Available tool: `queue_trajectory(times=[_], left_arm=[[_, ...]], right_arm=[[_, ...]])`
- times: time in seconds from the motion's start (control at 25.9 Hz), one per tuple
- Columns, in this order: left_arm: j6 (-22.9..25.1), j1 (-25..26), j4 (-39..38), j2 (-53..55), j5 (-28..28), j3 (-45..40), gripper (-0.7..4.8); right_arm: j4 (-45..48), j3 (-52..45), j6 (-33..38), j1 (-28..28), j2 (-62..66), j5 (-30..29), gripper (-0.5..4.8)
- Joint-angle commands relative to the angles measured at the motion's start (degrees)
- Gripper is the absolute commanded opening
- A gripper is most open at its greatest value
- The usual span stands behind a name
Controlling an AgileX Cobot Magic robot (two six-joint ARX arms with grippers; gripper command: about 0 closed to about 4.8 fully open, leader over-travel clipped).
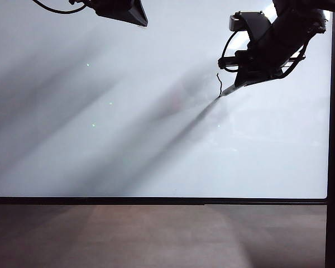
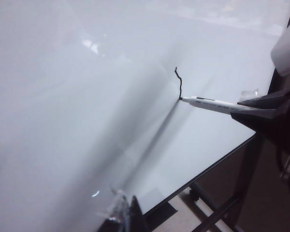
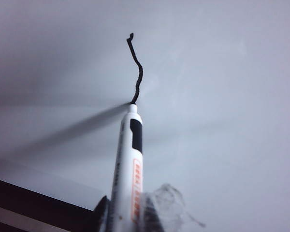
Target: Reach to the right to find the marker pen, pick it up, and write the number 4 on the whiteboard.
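Gripping marker pen, right hand marks whiteboard; left hand state unclear.

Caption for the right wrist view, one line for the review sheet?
Right gripper holds the marker pen, tip on the whiteboard at the end of one wobbly black stroke.

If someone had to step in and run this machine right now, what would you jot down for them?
Right gripper: shut on the marker pen, tip on the whiteboard at the end of a stroke.
Left gripper: idle in front of the board's upper part; only its tips show, so its state is unclear.
Done: pen picked up, one wobbly downward stroke drawn, right of the board's middle.
Left: the remaining lines of the 4, then lift off.
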Motion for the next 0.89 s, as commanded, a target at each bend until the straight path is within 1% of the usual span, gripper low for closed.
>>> queue_trajectory(times=[0.04,0.62,0.89], left_arm=[[0.04,-0.11,0.66,-0.28,0.02,0.17,-0.05],[0.00,-0.11,-0.22,-0.31,0.07,0.17,-0.05],[-0.17,-0.11,-0.52,-0.31,0.07,0.17,-0.05]], right_arm=[[1.46,0.26,-0.13,-0.94,-0.17,1.62,-0.06],[0.90,0.26,-0.22,-3.26,-2.01,1.77,-0.06],[-1.40,0.26,-0.35,-4.74,-2.25,1.75,-0.06]])
